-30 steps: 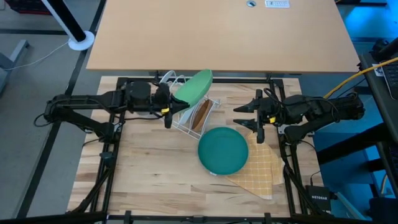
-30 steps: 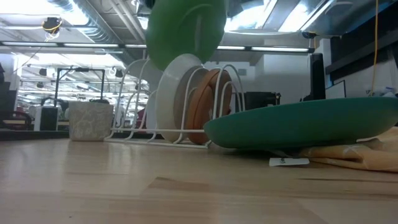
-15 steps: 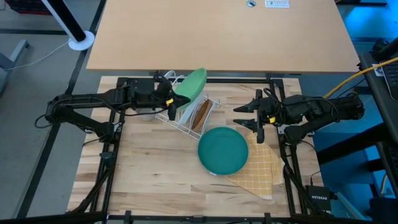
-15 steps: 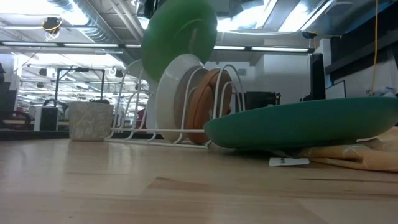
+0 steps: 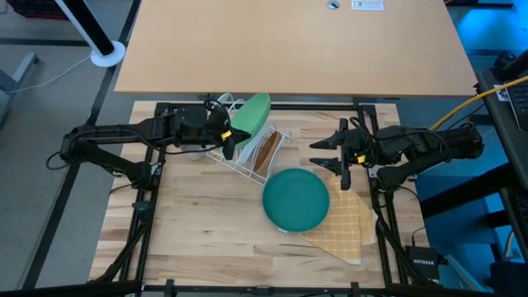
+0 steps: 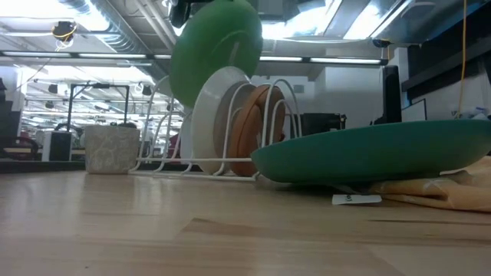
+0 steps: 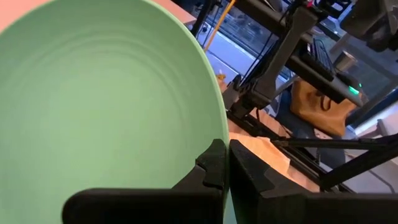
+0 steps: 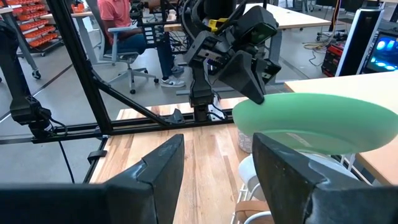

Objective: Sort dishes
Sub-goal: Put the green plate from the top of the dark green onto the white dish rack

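My left gripper (image 5: 226,134) is shut on the light green plate (image 5: 251,115), which it holds over the far left part of the white wire rack (image 5: 247,165). A brown plate (image 5: 266,150) and a white plate (image 6: 217,115) stand on edge in the rack's slots. The teal plate (image 5: 295,199) lies flat, partly on the yellow checked cloth (image 5: 344,224). Left of the rack in the low view, the small grey mug (image 6: 111,148) stands on the table. My right gripper (image 5: 334,153) hangs open over the table's right side, with nothing between its fingers. My left gripper pinches the green plate's rim (image 7: 224,127) between its two fingers, one finger (image 7: 211,167) on the hollow face and the other (image 7: 245,174) on the back. The fingers come nearly level from the table's left. The plate has its lower edge down among the tops of the rack's wires, tilted steeply toward standing on edge.
A larger tan table (image 5: 289,41) stands beyond the far edge. The arms' black frames (image 5: 140,206) run along both sides of the wooden table. In the right wrist view a person (image 8: 121,15) sits in the room behind.
My left gripper has rolled its wrist and sunk a little toward the rack. The green plate has tipped from a flatter tilt to nearly on edge and has shifted slightly toward the table's left. Its lower edge has come down among the tops of the rack's wires.
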Tool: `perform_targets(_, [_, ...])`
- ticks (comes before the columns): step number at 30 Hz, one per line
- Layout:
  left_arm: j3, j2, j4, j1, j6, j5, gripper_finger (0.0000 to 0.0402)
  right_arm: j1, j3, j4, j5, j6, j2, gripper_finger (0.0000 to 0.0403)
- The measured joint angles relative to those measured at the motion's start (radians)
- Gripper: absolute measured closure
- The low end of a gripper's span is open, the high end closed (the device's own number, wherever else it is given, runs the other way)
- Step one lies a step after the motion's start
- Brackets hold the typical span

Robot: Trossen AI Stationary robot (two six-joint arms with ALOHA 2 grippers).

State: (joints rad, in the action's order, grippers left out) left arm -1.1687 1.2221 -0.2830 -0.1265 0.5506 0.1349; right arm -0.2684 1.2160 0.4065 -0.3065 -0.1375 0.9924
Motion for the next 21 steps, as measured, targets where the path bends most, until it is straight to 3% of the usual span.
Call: perform_targets(21, [0.0, -0.008, 0.054, -0.001, 0.044, 0.044, 0.0397, 0.0, 0.0, 0.0, 0.0, 0.0, 0.0, 0.0208])
